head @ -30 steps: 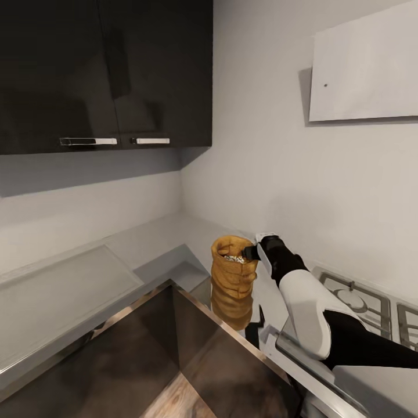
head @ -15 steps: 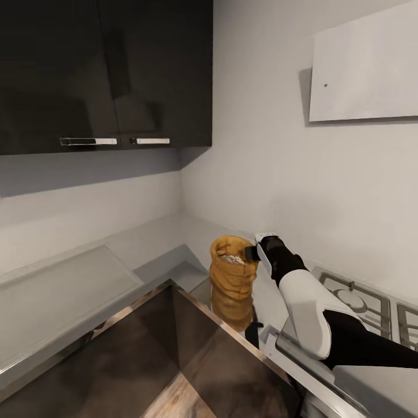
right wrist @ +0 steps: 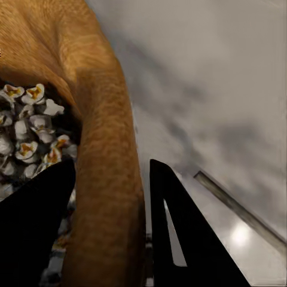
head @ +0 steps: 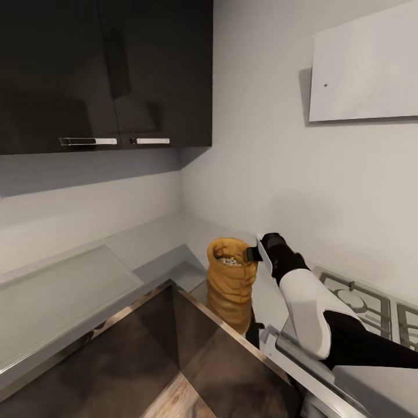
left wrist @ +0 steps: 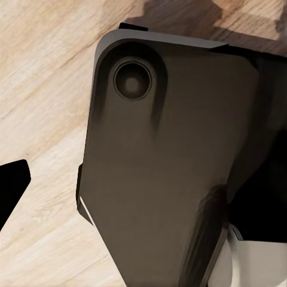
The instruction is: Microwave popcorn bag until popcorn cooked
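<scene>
Mustard-tan and wrinkled, the popcorn bag (head: 231, 281) sits just right of centre in the lower half of the head view, over the shiny edge of the grey countertop (head: 145, 247) near the inner corner. Its rolled rim is open, with white popcorn (head: 231, 260) heaped inside. The right gripper (head: 251, 254) grips the rim on the bag's right side: in the right wrist view one dark finger (right wrist: 30, 233) lies inside among the popcorn (right wrist: 27, 140), the other outside the cloth wall of the bag (right wrist: 107, 179). The white and black arm runs down to the lower right. A gas hob (head: 360, 305) lies at right, dark wall cabinets (head: 104, 69) upper left, a white hood (head: 366, 64) upper right. Whether the left gripper is open or closed, I cannot tell; its wrist view shows a dark robot part (left wrist: 161, 173) over wood floor (left wrist: 42, 78).
</scene>
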